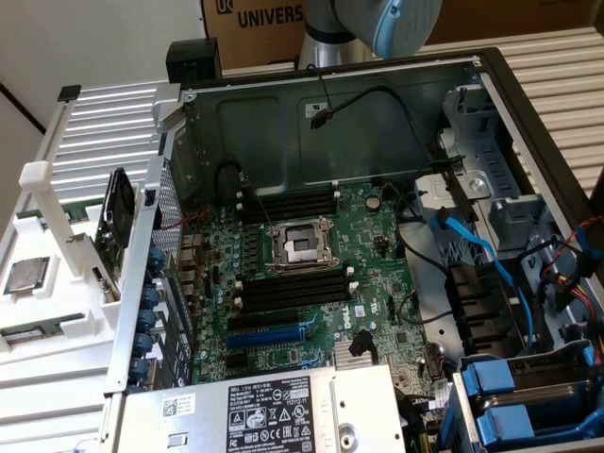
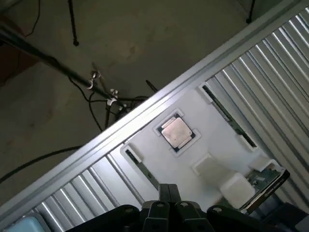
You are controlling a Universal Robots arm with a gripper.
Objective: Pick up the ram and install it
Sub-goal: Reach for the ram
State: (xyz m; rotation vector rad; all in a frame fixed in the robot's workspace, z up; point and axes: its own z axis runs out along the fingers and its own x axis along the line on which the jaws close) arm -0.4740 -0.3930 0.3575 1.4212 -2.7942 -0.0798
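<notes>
On white tray (image 2: 161, 157) beside open computer case (image 1: 283, 113), ram (image 2: 228, 116) sitting in long slot along tray edge, processor chip (image 2: 176, 131) lying between it and second like stick (image 2: 141, 168). Jaws hanging above tray, clenched together, gripping nothing, well apart from ram. Judging: stick looking light, stiff, thin, likely brittle at chips and contact edge; smooth faces possibly slipping. Best hold seeming across flat faces near middle, squeezing gently, keeping stick level, sparing label and contacts.

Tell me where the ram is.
In the wrist view, one ram stick lies in the white holder beside the silver-topped processor; a second ram stick flanks its other side.
</notes>
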